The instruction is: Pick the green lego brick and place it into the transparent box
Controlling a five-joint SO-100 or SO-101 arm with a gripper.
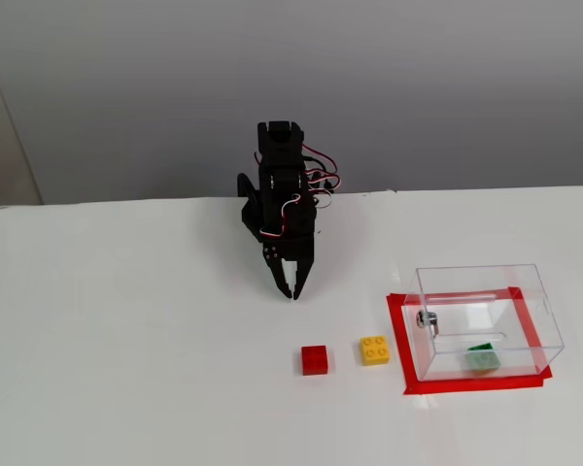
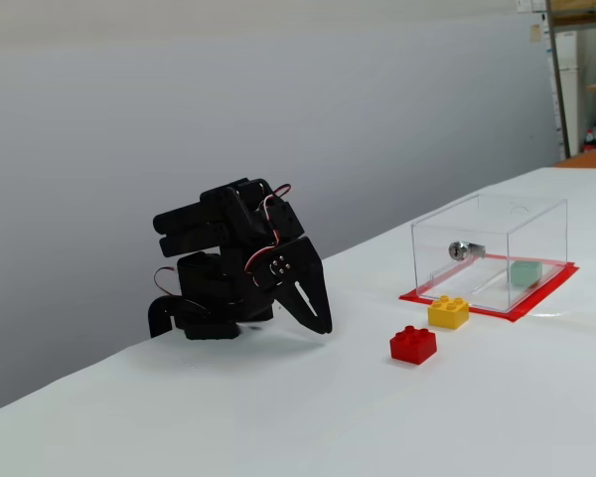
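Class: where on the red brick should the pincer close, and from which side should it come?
From above, closing on two opposite flat side walls of the red brick. It sits upright, studs up, with bare table around; the yellow brick stands apart, so a finger should fit between.

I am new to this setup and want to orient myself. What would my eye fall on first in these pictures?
The black arm, folded low at the back of the white table, its end effector closed and empty. Next, the transparent box on red tape at the right in a fixed view, the green lego brick inside. The red brick and yellow brick sit beside it.
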